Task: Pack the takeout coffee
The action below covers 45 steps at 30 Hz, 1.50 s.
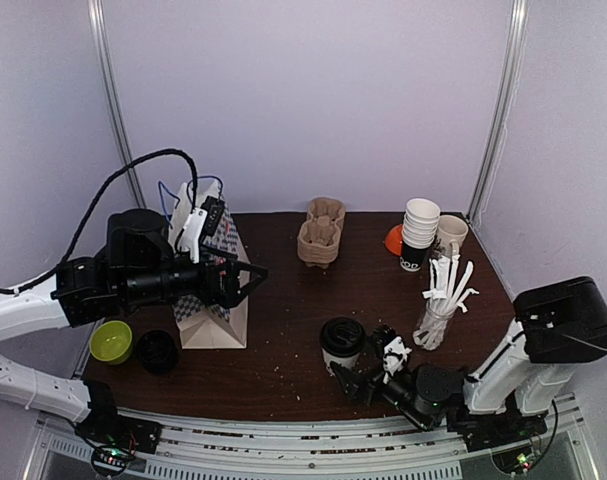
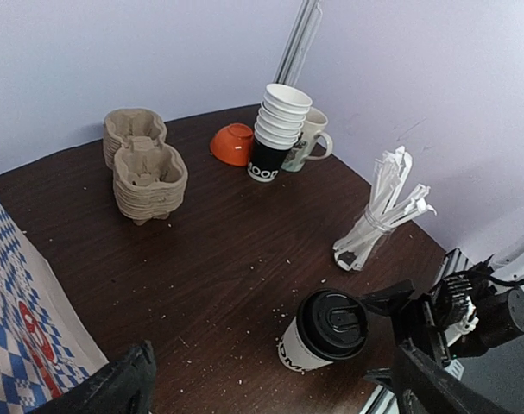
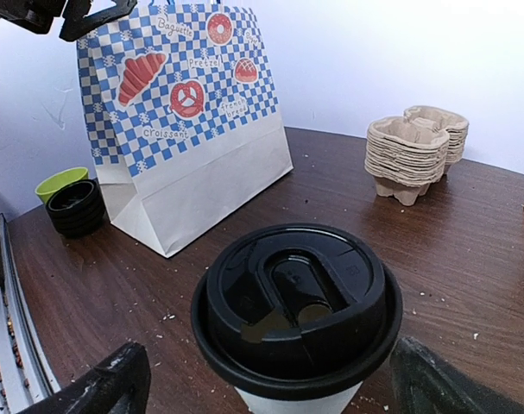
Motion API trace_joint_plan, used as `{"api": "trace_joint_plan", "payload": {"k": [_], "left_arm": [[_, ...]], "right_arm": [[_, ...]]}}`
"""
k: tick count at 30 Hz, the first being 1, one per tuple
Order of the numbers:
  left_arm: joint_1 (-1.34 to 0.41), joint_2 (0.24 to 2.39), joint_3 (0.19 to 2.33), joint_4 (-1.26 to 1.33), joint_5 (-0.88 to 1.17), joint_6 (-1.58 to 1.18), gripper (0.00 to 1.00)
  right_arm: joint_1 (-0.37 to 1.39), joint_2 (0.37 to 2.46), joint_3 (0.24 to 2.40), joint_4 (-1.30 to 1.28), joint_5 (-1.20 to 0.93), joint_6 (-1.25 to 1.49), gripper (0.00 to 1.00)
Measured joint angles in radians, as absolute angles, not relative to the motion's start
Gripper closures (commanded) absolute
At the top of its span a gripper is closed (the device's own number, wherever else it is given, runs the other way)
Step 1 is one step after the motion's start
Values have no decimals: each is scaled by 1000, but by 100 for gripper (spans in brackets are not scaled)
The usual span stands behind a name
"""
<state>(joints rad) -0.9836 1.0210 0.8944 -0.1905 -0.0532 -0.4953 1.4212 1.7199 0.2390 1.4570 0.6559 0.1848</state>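
The cup (image 1: 341, 340) stands upright near the front edge of the bench (image 1: 283, 330), its long axis vertical and its dark lid facing up. The right fingers (image 3: 115, 379) are spread wide on either side of it, gripping nothing. The stacked carrier trays (image 1: 320, 232) sit well apart at the back, holes up, with their long axis running toward the rear wall. The left fingers (image 1: 245, 275) gape empty beside the checked paper bag (image 1: 215, 310).
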Motion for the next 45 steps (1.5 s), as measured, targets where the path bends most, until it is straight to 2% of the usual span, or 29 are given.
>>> {"api": "trace_joint_plan", "payload": {"k": [6, 11, 14, 19, 25, 33, 45], "left_arm": [[-984, 966, 894, -196, -114, -483, 1], [-984, 949, 894, -202, -168, -453, 2], [-984, 945, 894, -202, -211, -434, 2], [-984, 916, 894, -192, -297, -399, 2], [-984, 862, 894, -176, -360, -336, 2], [-984, 837, 894, -168, -373, -261, 2], [-984, 793, 893, -192, -425, -226, 2]], "right_arm": [[1458, 1336, 265, 1025, 698, 229, 1], [1428, 1022, 418, 549, 685, 260, 0], [1320, 934, 573, 281, 612, 276, 0], [1112, 1029, 899, -97, 424, 308, 0], [1098, 1303, 1181, -436, 236, 330, 1], [1099, 1512, 1287, -694, 128, 348, 4], [1083, 1643, 1390, -772, 70, 344, 14]]}}
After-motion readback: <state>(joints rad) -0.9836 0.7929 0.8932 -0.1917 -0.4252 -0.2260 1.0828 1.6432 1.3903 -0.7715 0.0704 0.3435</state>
